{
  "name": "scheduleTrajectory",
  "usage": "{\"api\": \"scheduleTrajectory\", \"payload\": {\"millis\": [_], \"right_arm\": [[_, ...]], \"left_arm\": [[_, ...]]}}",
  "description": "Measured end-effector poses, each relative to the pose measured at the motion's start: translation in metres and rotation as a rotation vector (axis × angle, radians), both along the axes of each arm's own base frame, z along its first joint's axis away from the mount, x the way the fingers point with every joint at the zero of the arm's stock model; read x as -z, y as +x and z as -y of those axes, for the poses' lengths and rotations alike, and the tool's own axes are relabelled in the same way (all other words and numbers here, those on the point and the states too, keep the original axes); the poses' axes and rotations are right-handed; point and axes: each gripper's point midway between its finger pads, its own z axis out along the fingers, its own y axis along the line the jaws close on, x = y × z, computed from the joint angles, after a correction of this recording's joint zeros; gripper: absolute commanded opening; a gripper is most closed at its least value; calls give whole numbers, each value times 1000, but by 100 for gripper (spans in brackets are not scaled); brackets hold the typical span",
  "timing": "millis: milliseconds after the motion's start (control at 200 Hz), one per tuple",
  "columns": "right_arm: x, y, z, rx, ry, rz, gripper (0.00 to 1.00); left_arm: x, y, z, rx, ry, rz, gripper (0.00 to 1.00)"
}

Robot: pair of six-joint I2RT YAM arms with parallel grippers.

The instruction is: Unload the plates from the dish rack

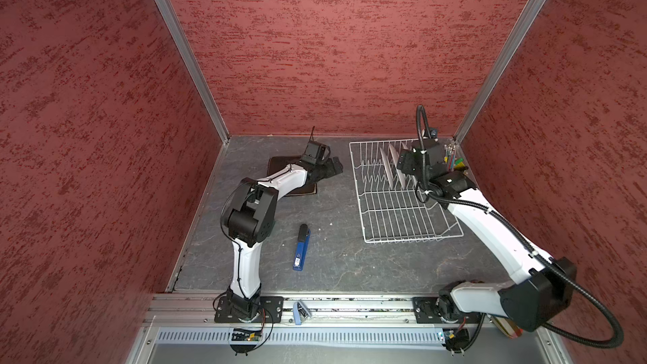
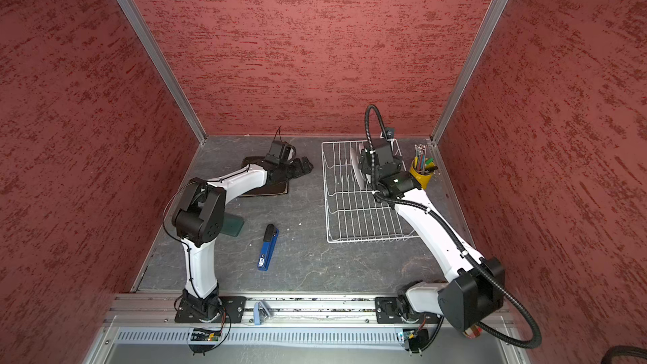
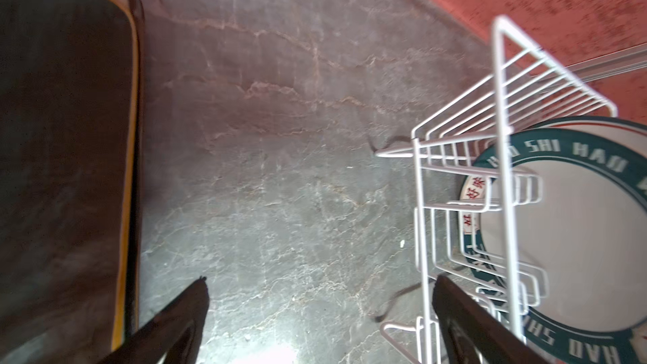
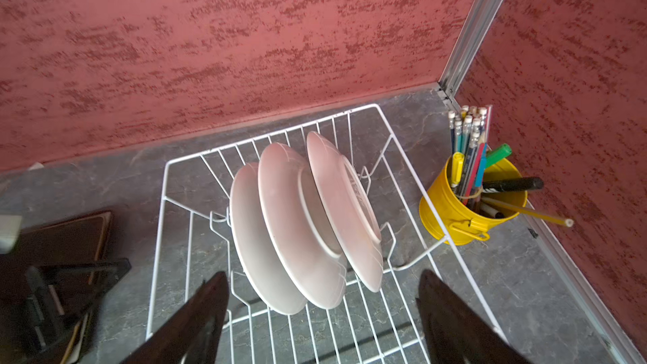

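Taking the table (image 1: pixel 350 267) in the top views as a clock face with twelve at the back wall, the dish rack (image 1: pixel 413 238) (image 2: pixel 367 238) sits at about two o'clock. Three round plates (image 4: pixel 297 222) stand on edge between the prongs of its far half, close together and leaning the same way, with their plain undersides toward the right wrist camera. The left wrist view shows the front one's dark lettered rim (image 3: pixel 560 148) through the wires. The right gripper (image 4: pixel 322 281) hangs over the rack just to the right of these plates. Its jaws are spread wide, and they hold nothing. At about eleven o'clock a dark brown notebook lies flat on the table (a layered edge suggests pages, though I cannot be sure). The left gripper (image 1: pixel 334 164) (image 3: pixel 320 285) points toward three o'clock, above the bare strip between that notebook and the rack, also wide open and empty. A blue stapler (image 1: pixel 301 248) lies near the middle of the table, toward six. A green slab (image 2: pixel 232 225) shows at about nine, partly behind the left arm. A yellow cup (image 4: pixel 469 204) of pencils and pens stands just beside the rack, in the corner at one o'clock.
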Motion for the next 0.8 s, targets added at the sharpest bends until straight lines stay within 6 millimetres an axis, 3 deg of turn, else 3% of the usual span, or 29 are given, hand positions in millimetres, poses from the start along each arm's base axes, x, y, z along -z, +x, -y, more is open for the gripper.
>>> {"api": "scheduleTrajectory", "payload": {"millis": [125, 296, 802], "right_arm": [[-6, -2, 1, 0, 10, 22, 85], [1, -5, 2, 0, 3, 8, 86], [0, -7, 3, 3, 16, 22, 86]], "left_arm": [[15, 6, -2, -5, 31, -25, 99], [31, 16, -6, -8, 96, -51, 99], [47, 16, -7, 10, 296, -109, 99]]}}
